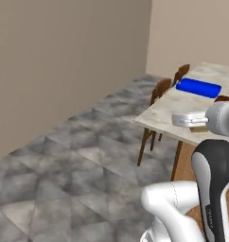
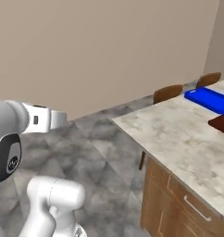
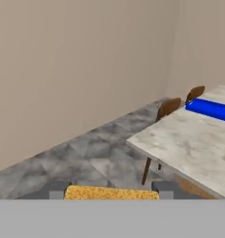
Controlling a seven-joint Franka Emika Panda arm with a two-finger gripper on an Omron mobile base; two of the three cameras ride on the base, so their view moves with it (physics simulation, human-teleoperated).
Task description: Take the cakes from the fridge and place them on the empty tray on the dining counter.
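Observation:
The tan-yellow square cake (image 3: 111, 192) sits between my two dark fingertips (image 3: 56, 189) at the bottom of the hand view, with my gripper (image 3: 111, 188) shut on it. The bright blue tray (image 1: 198, 87) (image 2: 210, 99) (image 3: 211, 109) lies bare on the far end of the dining counter (image 1: 166, 111) (image 2: 178, 134) (image 3: 188, 144), well ahead of the hand. My white hand (image 1: 188, 119) hangs level with the counter's near edge. The fridge and the dark round cake are out of view.
Two wooden chairs (image 1: 160, 90) (image 3: 169, 108) stand at the counter's far side by the tray. A reddish-brown board (image 2: 222, 123) lies on the counter next to the tray. Grey tiled floor (image 1: 78, 156) spreads to the left, bounded by beige walls.

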